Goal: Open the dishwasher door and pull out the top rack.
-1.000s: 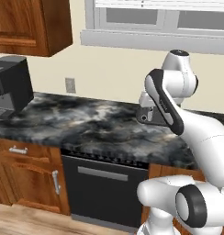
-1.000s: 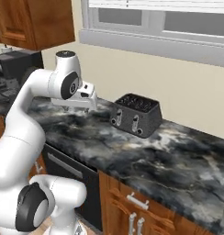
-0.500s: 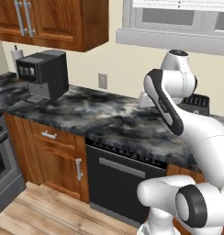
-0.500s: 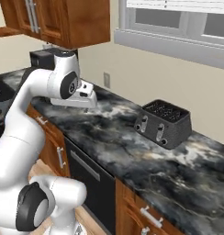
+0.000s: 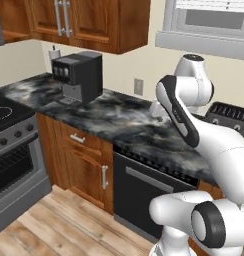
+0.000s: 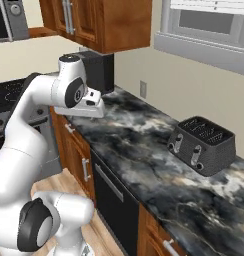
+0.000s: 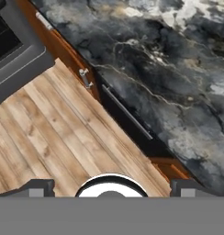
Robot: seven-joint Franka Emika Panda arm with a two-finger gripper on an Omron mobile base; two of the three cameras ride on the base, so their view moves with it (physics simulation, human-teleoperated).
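Countertop: one long dark marbled counter [image 5: 119, 122] running along the wall, over the cabinets and the dishwasher.
Oven: one grey oven [image 5: 16, 165] with a dark window, at the left end of the run in the left base view.
Dishwasher door: one flat black panel [image 5: 144, 197] under the counter, upright and flush with the cabinet fronts, so closed; it sits between wooden cabinets. From the hand view it appears as a narrow dark strip [image 7: 132, 126] below the counter edge.
Door handle: one long grey bar [image 5: 149, 179] across the upper part of the black door, nothing touching it.
Top rack: hidden behind the closed door.
Upper cabinets: two brown doors [image 5: 81, 20] with grey handles above the counter.
Lower cabinets: one drawer [image 5: 79, 139] and one wooden door [image 5: 86, 172] between oven and dishwasher.
Coffee machine: one, black [image 5: 78, 75], standing on the counter near the wall.
Toaster: one, dark, four-slot [image 6: 201, 145], on the counter beyond the dishwasher.
Wall outlet: one [image 5: 138, 86], above the counter.
Gripper: one [image 7: 111, 186], its two fingers spread wide apart with nothing between them, raised above the counter and pointed down at the floor and the door's top edge, touching nothing.
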